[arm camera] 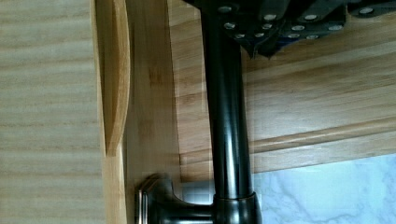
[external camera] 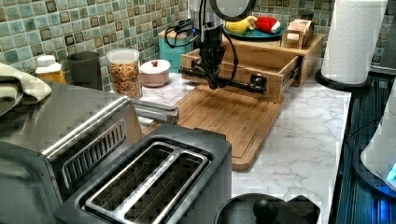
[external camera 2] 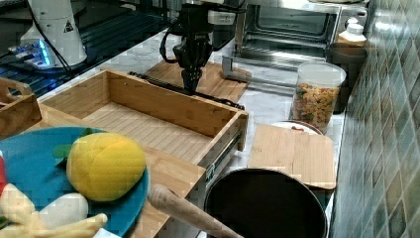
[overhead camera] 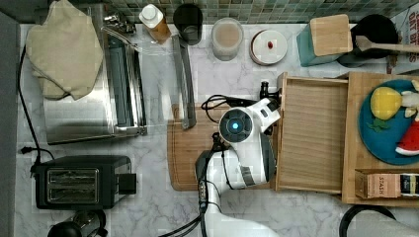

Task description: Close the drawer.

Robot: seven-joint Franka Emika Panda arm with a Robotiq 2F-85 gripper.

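- Top view: drawer (overhead camera: pixel 311 133) pulled well out from under the bamboo shelf (overhead camera: pixel 353 148), so closing is all still to do.
- Left view: gripper (external camera: pixel 211 80) sits at the dark bar handle (external camera: pixel 233 84).
- Right view: drawer's empty.
- Wrist view: can't tell if the fingers are clamped on the bar.

Right of centre in the top view, the drawer (overhead camera: pixel 312 133) is pale, finely striped wood with a dark bar handle (arm camera: pixel 229 116). The cutting board (overhead camera: pixel 185 148) is browner; the counter (overhead camera: pixel 153 207) is grey-veined white marble.
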